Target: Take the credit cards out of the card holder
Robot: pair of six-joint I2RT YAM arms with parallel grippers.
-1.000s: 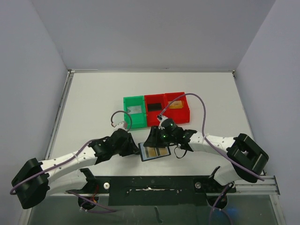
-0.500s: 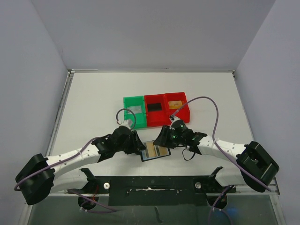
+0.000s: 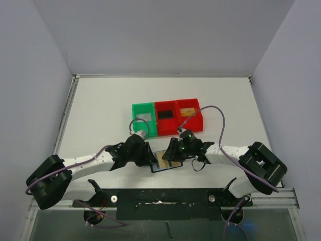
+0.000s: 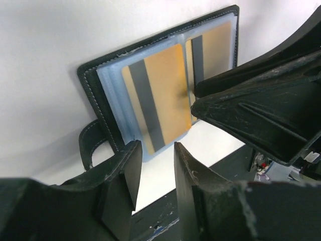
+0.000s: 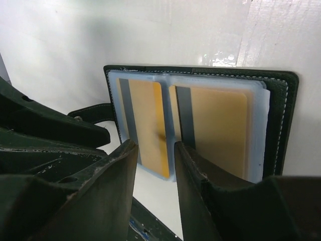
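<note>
A black holder (image 3: 165,164) is lying open and flat on a white desk (image 3: 100,110), with its clear bluish pockets (image 5: 165,100) facing up. Two gold cards (image 5: 145,120), each with a dark stripe, are sitting inside those pockets, one in each half of the holder. A short strap (image 4: 88,145) is sticking out from the holder's left end. The left hand (image 4: 155,146) is hovering at that strap end, just above the holder's edge. Its fingers are standing a narrow gap apart and grasping nothing. The right hand (image 5: 154,145) is hanging over the holder from the opposite side, close above the middle of the holder where the two pockets meet. Its fingers are likewise standing a little apart, released, with only the pocket showing through the gap. The two hands are crowding close to each other above the holder. Beyond the holder, on its far side, three small bins are standing in a row, touching one another. A green bin (image 3: 134,114) is holding a pale card (image 3: 145,117). A middle red bin (image 3: 166,128) is holding a black card (image 3: 165,114). An end red bin (image 3: 192,125) is holding a gold card (image 3: 188,112).
</note>
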